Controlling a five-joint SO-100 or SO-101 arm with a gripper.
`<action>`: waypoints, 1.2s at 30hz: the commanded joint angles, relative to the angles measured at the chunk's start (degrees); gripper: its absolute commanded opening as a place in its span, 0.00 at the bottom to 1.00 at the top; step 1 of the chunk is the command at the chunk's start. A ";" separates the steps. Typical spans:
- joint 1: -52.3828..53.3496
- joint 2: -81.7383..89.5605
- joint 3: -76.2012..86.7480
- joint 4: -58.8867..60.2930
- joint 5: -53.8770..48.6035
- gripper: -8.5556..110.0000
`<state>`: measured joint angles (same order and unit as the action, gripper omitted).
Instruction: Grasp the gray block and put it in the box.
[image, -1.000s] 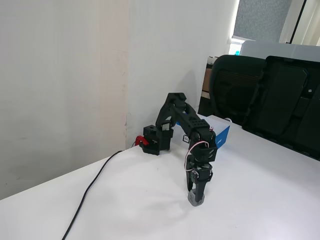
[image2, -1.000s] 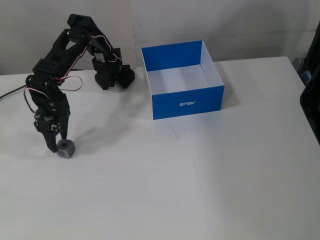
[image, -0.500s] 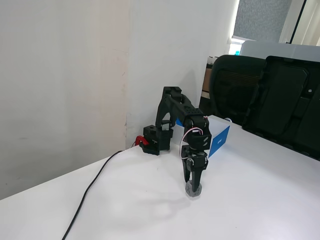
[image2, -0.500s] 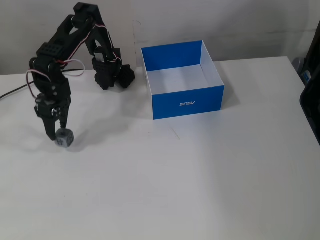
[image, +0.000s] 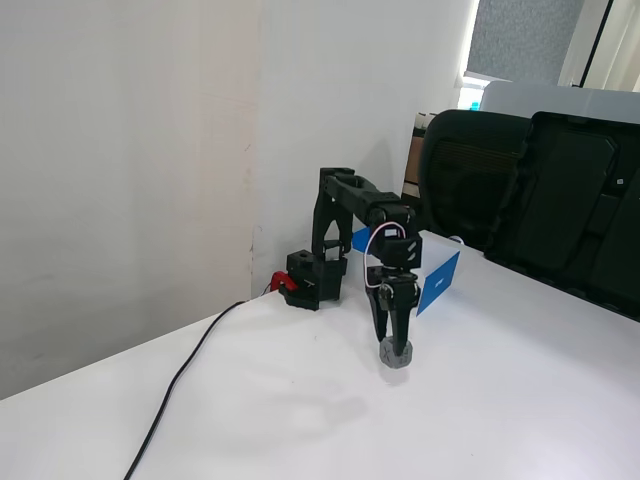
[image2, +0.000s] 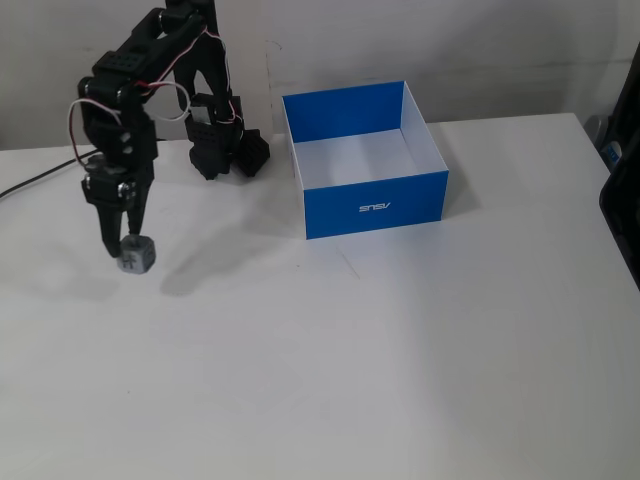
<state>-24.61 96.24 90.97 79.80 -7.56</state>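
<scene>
We see the black two-finger gripper (image2: 128, 250) pointing straight down from the black servo arm (image2: 130, 75), its jaws clamped on the small gray cube with recessed faces (image2: 135, 256), which hangs clear of the white tabletop (image2: 400, 360) and casts a shadow a little way off on the surface. In a fixed view from the side the same gripper (image: 394, 350) holds the gray block (image: 396, 356) at its fingertips above the table. The low open-topped box with blue outer walls and a white interior (image2: 365, 160) stands well apart to the right of the block, near the arm's base (image2: 228, 152). A black cable (image: 185, 375) trails across the table.
</scene>
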 joint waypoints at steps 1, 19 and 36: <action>2.72 6.86 -1.49 -0.26 0.70 0.07; 14.24 10.20 -13.62 2.90 6.42 0.07; 33.66 14.94 -14.77 10.02 12.48 0.07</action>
<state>6.15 107.14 81.47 88.59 4.39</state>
